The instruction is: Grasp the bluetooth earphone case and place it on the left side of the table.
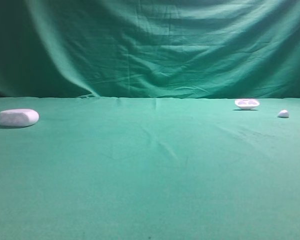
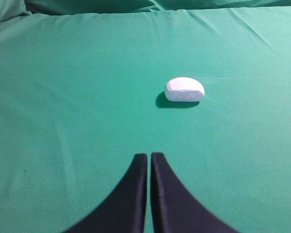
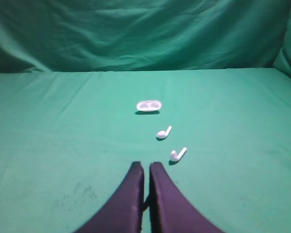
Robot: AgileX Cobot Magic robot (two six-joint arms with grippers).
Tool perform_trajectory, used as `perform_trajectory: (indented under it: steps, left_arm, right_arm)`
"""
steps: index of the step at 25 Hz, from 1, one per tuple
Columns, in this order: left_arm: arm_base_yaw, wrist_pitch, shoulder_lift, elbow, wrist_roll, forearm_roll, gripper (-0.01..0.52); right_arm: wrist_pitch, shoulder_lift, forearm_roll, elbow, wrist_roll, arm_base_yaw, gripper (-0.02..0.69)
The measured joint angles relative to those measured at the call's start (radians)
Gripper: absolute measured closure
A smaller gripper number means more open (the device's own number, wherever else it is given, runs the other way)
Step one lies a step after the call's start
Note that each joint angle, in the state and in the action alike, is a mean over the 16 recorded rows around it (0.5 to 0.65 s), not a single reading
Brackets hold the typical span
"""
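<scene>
**Case at far left, both grippers empty**

The table point(image 1: 150, 190) bore the case point(image 1: 18, 117) far left, apparently delivered. The tray point(image 1: 247, 103) and two earbuds point(image 3: 164, 132) lay right. Left gripper point(image 2: 149, 158) and right gripper point(image 3: 146, 167) were clenched, grasping nothing.

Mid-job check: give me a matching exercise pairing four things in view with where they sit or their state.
Things:
1. bluetooth earphone case
2. shallow white tray
3. two loose earbuds
4. right gripper

Place or state:
A. fingers shut, holding nothing
B. far left of the table
C. on the cloth between tray and right gripper
D. far right, near the backdrop

Pairs: 1-B, 2-D, 3-C, 4-A
</scene>
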Motion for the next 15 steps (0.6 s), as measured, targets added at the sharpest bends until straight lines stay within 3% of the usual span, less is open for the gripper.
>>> perform_trajectory:
  steps: [15]
  left_arm:
    - [0.0,0.0,0.0,0.0,0.0,0.0,0.514]
  right_arm:
    - [0.096,-0.084,0.049,0.084,-0.001,-0.073,0.665]
